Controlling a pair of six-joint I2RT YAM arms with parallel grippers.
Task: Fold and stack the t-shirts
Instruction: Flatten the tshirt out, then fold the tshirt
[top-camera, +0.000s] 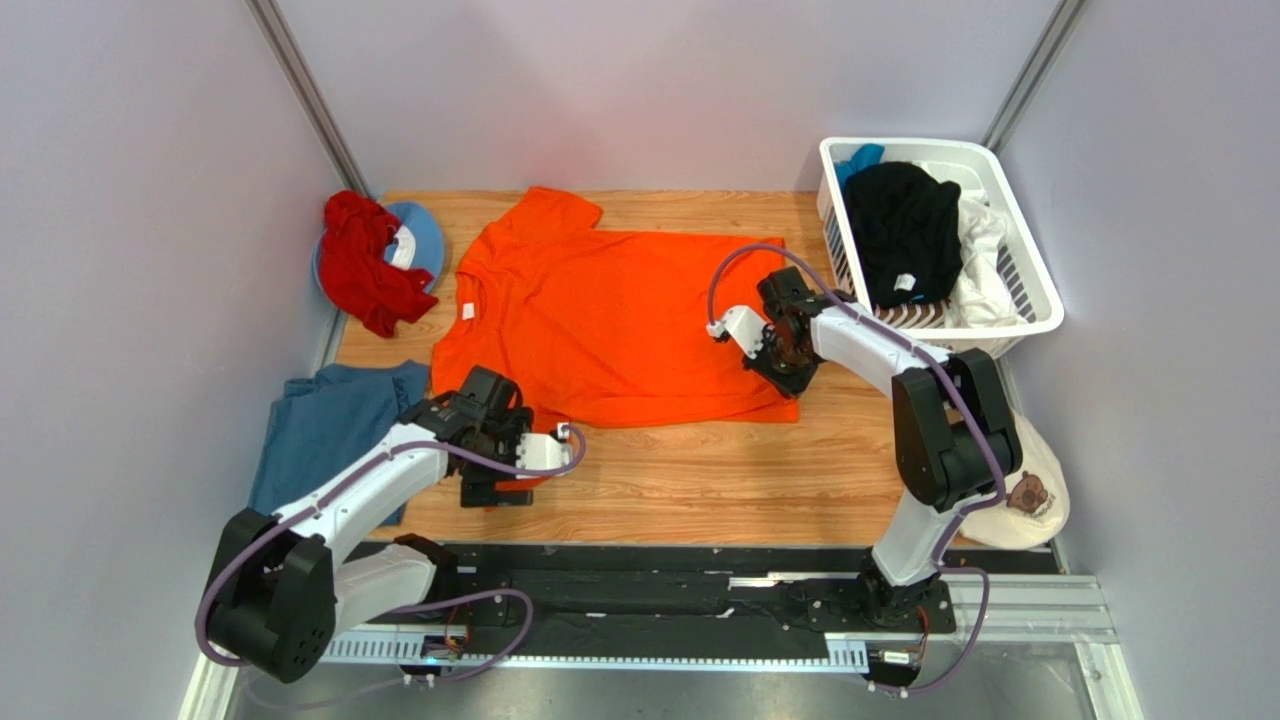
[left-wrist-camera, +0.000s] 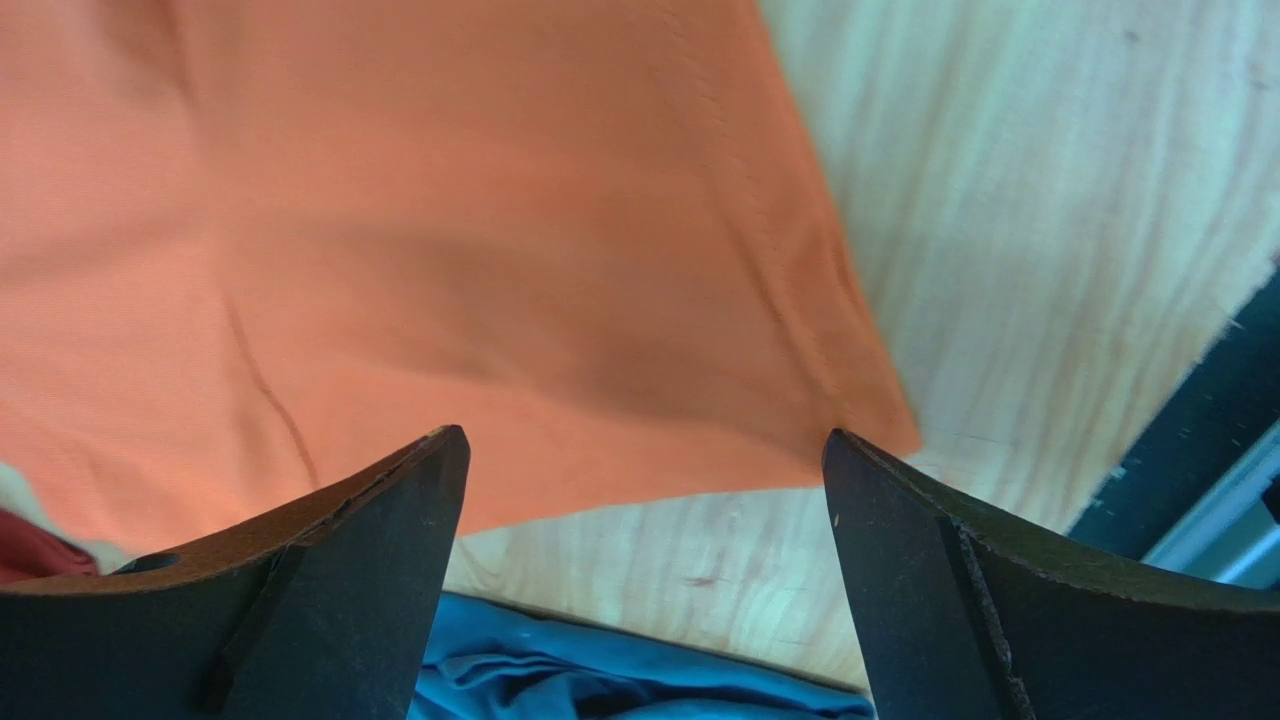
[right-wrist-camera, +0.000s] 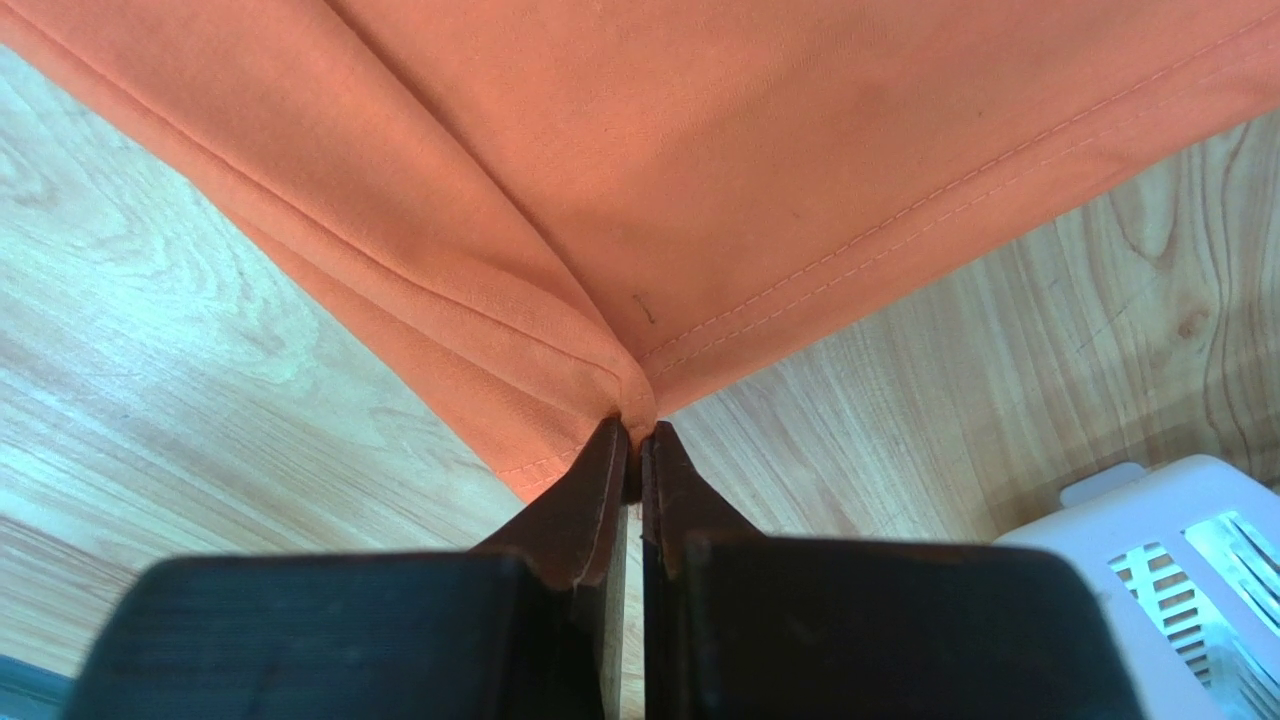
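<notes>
A bright orange t-shirt (top-camera: 601, 315) lies spread flat on the wooden table (top-camera: 706, 473). My right gripper (top-camera: 763, 348) is at its right hem and shut on a pinch of the orange cloth (right-wrist-camera: 631, 393). My left gripper (top-camera: 489, 450) stands open over the shirt's near left edge (left-wrist-camera: 496, 300), with bare wood and blue cloth between its fingers. A dusty blue t-shirt (top-camera: 323, 435) lies folded at the table's left edge (left-wrist-camera: 601, 675). Black (top-camera: 902, 225) and white (top-camera: 984, 255) t-shirts fill the basket.
A white laundry basket (top-camera: 1037, 308) stands at the back right (right-wrist-camera: 1172, 555). A red garment (top-camera: 365, 263) lies over a blue cap (top-camera: 421, 240) at the back left. A beige cap with a bear face (top-camera: 1029, 495) sits at the near right edge.
</notes>
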